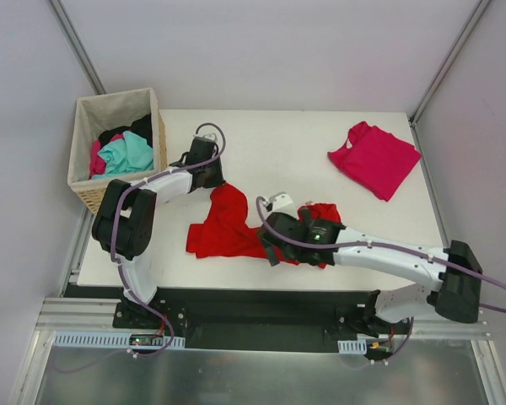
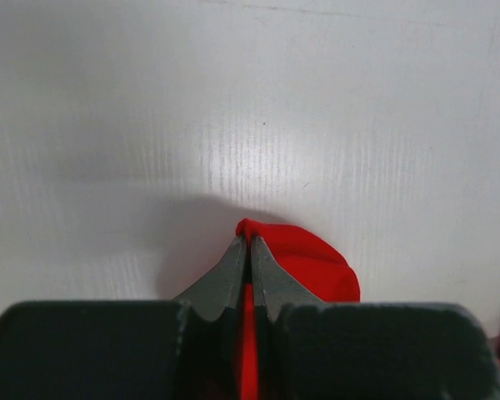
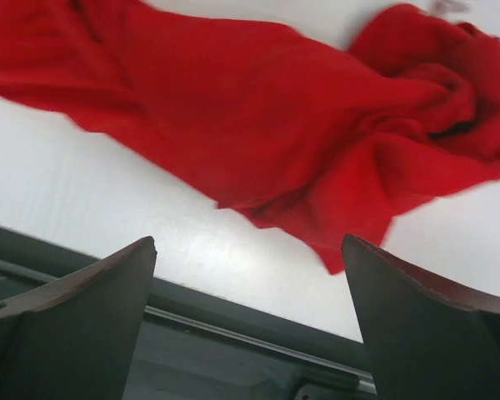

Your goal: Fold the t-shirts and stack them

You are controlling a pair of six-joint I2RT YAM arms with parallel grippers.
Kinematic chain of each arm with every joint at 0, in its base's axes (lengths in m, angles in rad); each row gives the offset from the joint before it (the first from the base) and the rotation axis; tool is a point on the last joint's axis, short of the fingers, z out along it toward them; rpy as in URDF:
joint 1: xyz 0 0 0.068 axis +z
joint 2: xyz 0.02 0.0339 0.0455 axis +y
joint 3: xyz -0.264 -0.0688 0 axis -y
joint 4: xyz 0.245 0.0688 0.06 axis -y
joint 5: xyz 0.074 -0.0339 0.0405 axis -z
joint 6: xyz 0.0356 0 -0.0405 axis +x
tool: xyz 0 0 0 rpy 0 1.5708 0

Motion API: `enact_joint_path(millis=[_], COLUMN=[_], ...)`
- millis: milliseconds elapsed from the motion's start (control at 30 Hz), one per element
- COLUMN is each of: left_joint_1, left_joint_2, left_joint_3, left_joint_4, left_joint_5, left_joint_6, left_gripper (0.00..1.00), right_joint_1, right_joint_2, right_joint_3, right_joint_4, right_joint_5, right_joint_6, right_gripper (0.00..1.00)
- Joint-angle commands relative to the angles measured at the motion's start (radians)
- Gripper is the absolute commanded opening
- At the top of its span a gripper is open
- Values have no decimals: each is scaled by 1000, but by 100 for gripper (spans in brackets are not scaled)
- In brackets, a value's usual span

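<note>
Lying crumpled on the counter (image 1: 287, 143), the red shirt (image 1: 228, 224) has its far tip pinched in our left claw (image 2: 249, 250). Our right claw (image 3: 248, 243) gapes wide near its front edge. We see the pink shirt (image 1: 375, 158) far right.

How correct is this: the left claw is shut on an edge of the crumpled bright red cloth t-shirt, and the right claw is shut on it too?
One part is wrong. The right claw is open and holds nothing: the right wrist view shows its jaws wide apart, the crumpled bright red cloth t-shirt beyond them. The left claw is indeed shut on its edge.
</note>
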Motion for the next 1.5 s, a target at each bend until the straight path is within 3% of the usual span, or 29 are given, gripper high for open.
enact_joint_path(millis=[0,267,500,800,1067,1233,1467], left_joint_1=[14,18,18,20,21,24,26], left_joint_2=[-42,-47,-56,-62,-50,-47,-50], left_joint_3=[-21,-24,-39,-44,-42,-45,-49], left_joint_4=[-6,-6,-6,-6,-6,-6,-6], left_joint_5=[-29,-23,-17,-23,-24,-24,-29], left_joint_6=[-20,-23,-30,-21,-17,-14,-12], left_gripper=[0,0,0,0,0,0,0], right_joint_1=[91,134,125,65,21,8,-1], right_joint_2=[100,139,128,96,129,154,182], right_joint_3=[123,45,-64,-239,-239,-200,-180], right_joint_4=[11,47,109,334,420,428,425], right_joint_5=[-12,23,54,44,21,17,12], right_joint_6=[43,135,192,181,126,100,100], right_gripper=[96,89,75,72,69,59,34])
